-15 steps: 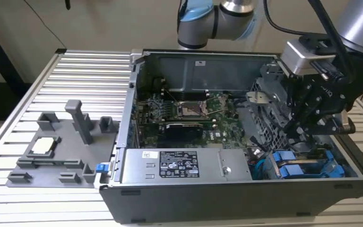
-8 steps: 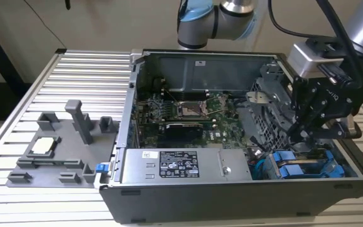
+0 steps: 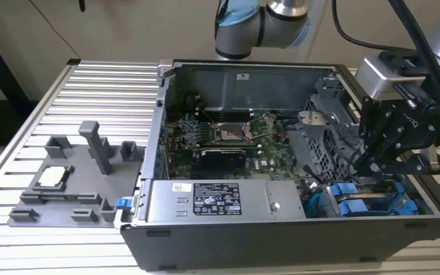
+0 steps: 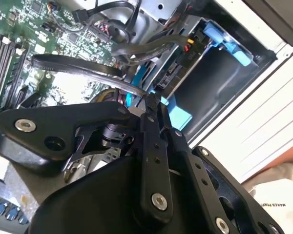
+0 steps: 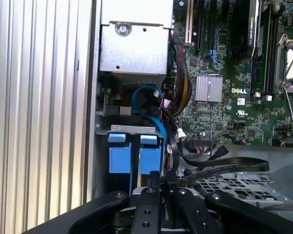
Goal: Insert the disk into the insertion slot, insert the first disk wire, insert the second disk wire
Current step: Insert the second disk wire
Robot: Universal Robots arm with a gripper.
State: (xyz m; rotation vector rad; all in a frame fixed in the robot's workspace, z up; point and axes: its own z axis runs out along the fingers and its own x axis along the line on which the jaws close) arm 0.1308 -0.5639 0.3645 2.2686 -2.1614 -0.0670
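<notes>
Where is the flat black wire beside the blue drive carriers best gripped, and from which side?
Likely at the plug end of the flat black wire, beside the drive cage, pinched across its broad faces from the case's open side: it is a thin band, free along that stretch.

Ribbed metal table [image 3: 90,80], perhaps beige wall [image 3: 128,28]
</notes>
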